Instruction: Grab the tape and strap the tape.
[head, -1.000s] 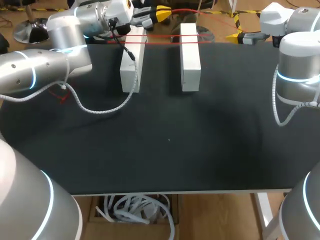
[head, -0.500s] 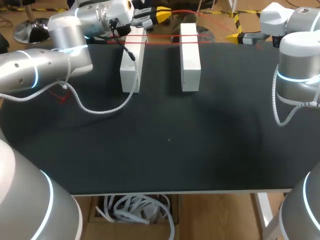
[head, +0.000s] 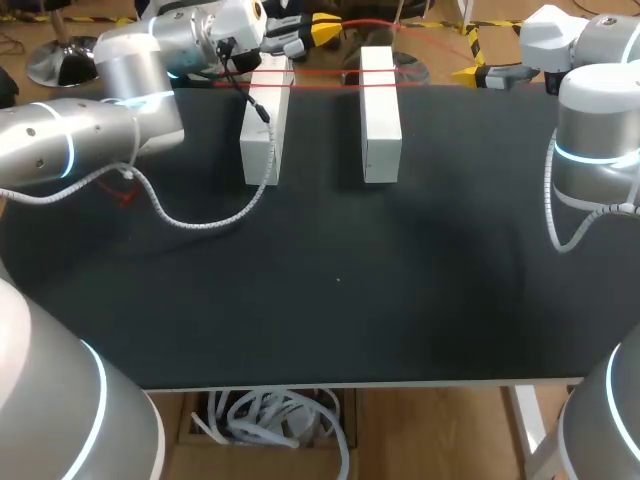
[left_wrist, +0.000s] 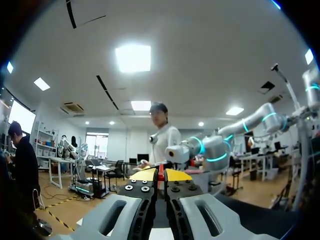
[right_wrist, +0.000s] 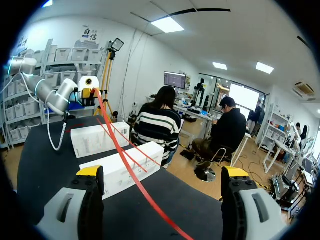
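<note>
Head view: two arms are reaching to the far edge of the matte black surface; a first white rectangular box is lying toward 11 o'clock and a second white rectangular box toward 12 o'clock, side by side but apart, long sides parallel. The thin red strapping tape is running across the far ends of both boxes; the left hand is hanging beyond the far edge near 12 o'clock, the right hand near 2 o'clock. A white coiled cable is drooping from the left arm onto the surface at 9 o'clock.

Left wrist view: the left hand is pinching closed, a sliver of red tape showing between its yellow tips.

Right wrist view: the right hand is standing wide open; the tape is passing between its fingers without touching them, stretching over the boxes to the left hand.
</note>
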